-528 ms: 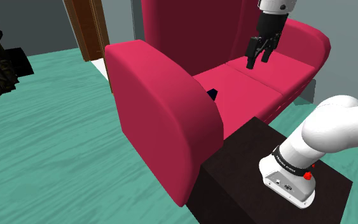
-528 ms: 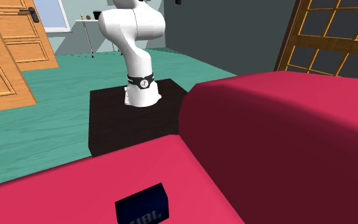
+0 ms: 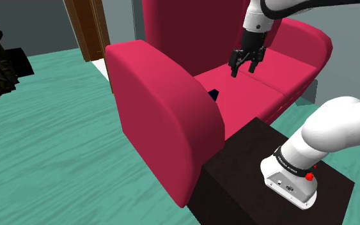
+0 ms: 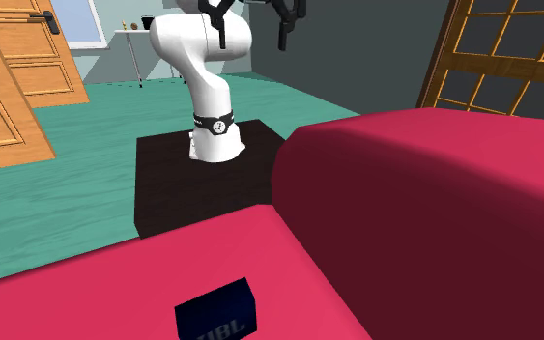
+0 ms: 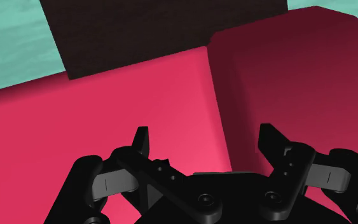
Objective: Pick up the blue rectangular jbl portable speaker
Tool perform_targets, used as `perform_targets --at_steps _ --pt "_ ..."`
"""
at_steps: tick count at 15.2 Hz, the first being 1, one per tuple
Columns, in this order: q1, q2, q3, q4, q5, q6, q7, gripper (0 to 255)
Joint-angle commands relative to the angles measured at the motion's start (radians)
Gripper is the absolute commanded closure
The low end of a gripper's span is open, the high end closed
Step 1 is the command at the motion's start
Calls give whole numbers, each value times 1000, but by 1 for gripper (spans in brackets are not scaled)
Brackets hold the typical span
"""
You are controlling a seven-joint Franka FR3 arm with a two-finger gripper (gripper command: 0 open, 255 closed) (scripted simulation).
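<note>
The speaker (image 4: 216, 314) is a dark blue box with JBL lettering, lying on the red sofa's seat cushion (image 4: 86, 290). In the shoulder view just a dark corner of the speaker (image 3: 213, 94) peeks out behind the near armrest (image 3: 162, 108). My black gripper (image 3: 243, 68) hangs open above the seat, up and to the right of the speaker and apart from it. The gripper (image 4: 252, 41) enters the second exterior view at its top edge, high above the speaker. Between the spread fingers of the gripper (image 5: 206, 135) lie bare red cushion and an armrest, nothing held.
The sofa's tall backrest (image 3: 191, 32) rises behind the gripper. The dark stand (image 3: 249, 172) with the arm's base (image 3: 290, 179) abuts the sofa. Teal floor (image 3: 50, 140) lies around; wooden doors (image 4: 9, 87) and a lattice screen (image 4: 511, 58) stand farther off.
The gripper has dropped and shifted to the shoulder view's left, nearer the speaker, and has come into the second exterior view's top. The speaker has not moved.
</note>
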Motion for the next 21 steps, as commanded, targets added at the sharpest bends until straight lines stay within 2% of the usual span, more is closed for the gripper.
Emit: perform_targets --at_steps 1,11,21 --pt "-17 70 17 -9 11 88 59 0" --pt "-110 416 49 7 9 454 310 0" --pt "-175 793 17 140 -43 735 561 0"
